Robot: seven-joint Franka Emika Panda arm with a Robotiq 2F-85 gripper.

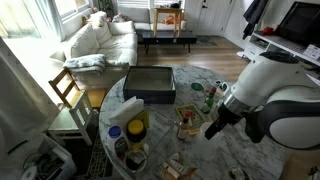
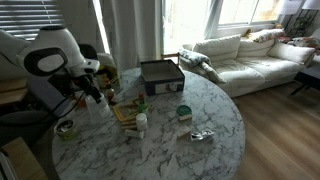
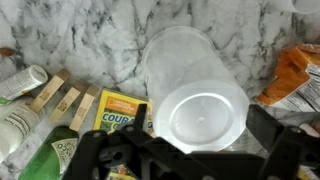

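In the wrist view a translucent white plastic cup [image 3: 185, 60] stands on the marble table [image 3: 90, 40], its round end facing the camera. My gripper [image 3: 203, 125] is open and straddles the cup, one black finger [image 3: 140, 118] on its left and the other on its right. I cannot tell whether the fingers touch the cup. In both exterior views the gripper [image 1: 214, 126] [image 2: 97, 92] hangs low over the cluttered side of the round table.
Close to the cup lie a yellow packet [image 3: 120, 110], some wooden blocks [image 3: 60, 98], a green bottle [image 3: 55, 155] and an orange snack bag [image 3: 300, 75]. A black box [image 1: 150, 84] [image 2: 161, 74] sits further along the table. A sofa [image 1: 100, 40] and chair [image 1: 68, 88] stand beyond.
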